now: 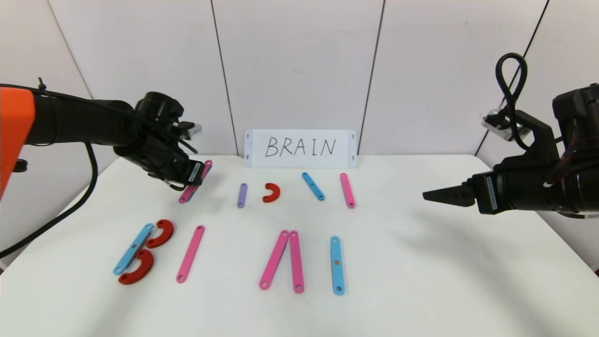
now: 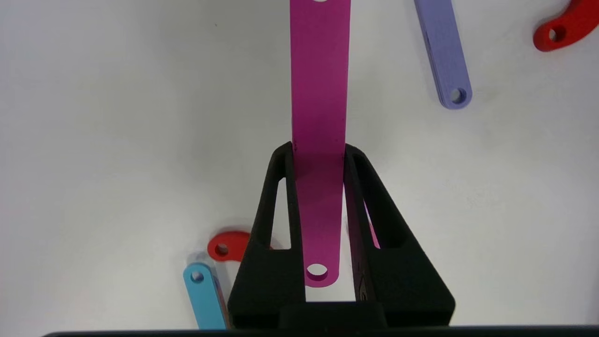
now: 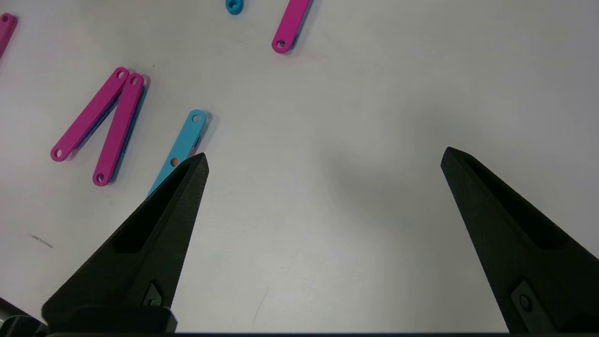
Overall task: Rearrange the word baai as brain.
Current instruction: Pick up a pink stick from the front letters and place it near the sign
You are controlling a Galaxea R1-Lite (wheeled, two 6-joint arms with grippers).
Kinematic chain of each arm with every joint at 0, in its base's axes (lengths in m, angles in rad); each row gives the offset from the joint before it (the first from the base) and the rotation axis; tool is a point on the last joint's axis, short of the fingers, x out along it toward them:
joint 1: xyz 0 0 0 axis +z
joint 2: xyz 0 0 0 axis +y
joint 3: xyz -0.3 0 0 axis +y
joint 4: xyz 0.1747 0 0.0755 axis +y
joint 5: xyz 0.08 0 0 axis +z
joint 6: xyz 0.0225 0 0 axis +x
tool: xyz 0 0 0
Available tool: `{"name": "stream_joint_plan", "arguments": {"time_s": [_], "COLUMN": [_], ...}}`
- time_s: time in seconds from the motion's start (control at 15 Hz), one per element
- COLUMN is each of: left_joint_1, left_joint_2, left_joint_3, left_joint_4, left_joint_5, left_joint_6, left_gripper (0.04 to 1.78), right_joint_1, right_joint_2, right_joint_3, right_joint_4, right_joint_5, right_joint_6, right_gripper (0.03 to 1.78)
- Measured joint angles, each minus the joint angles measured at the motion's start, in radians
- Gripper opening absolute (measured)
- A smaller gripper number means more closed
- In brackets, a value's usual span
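In the head view, the left gripper (image 1: 195,174) is above the far left part of the white table (image 1: 421,281) and it holds a pink strip (image 1: 194,185) near its middle; the strip is tilted and seems lifted. In the front row lies part of the word baai (image 1: 224,255): a blue strip with two red curves, then one pink strip, then two pink strips that meet at the top, then a blue strip. Behind this row lie a purple strip (image 1: 242,195), a small red curve (image 1: 271,192), a short blue strip (image 1: 313,186) and a short pink strip (image 1: 347,190), all apart from each other. A white card (image 1: 300,148) stands at the wall. The right gripper (image 1: 433,195) hangs over the right side of the table, well apart from the pieces. In the left wrist view, the two fingers (image 2: 281,220) are closed on the sides of the pink strip (image 2: 319,117). In the right wrist view, the right gripper (image 3: 323,159) is wide apart and holds nothing.
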State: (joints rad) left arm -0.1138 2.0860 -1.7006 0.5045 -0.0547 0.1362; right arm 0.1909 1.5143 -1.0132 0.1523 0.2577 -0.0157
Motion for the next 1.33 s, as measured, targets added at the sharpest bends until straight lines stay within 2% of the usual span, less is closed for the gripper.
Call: {"name": "stream_joint_plan", "arguments": {"time_s": [0.33,0.73,0.87,1.0,1.07,1.33], "left_joint_1": [0.028,0.033,0.033,0.032,0.033,0.033], "left_joint_2": [0.154,0.223,0.231,0.238,0.239,0.242], "left_joint_3": [-0.146,-0.196,-0.209,-0.216,-0.217,-0.220], "left_joint_4": [0.074,0.080,0.082,0.083,0.082,0.083], "left_joint_5": [0.006,0.050,0.053,0.053,0.053,0.053], "left_joint_6": [0.011,0.004,0.001,0.000,-0.001,-0.001], "left_gripper": [0.30,0.30,0.37,0.52,0.65,1.32], "right_joint_1": [-0.002,-0.001,0.000,0.000,0.001,0.000], "right_joint_2": [0.011,0.014,0.015,0.016,0.016,0.017], "right_joint_3": [0.000,0.001,0.002,0.004,0.005,0.007], "right_joint_4": [0.000,0.000,0.000,-0.001,-0.001,-0.001], "right_joint_5": [-0.002,-0.002,-0.002,-0.003,-0.003,-0.004], "right_joint_6": [0.001,0.000,0.000,-0.001,-0.001,-0.001], "right_gripper": [1.74,1.74,1.74,1.74,1.74,1.74]}}
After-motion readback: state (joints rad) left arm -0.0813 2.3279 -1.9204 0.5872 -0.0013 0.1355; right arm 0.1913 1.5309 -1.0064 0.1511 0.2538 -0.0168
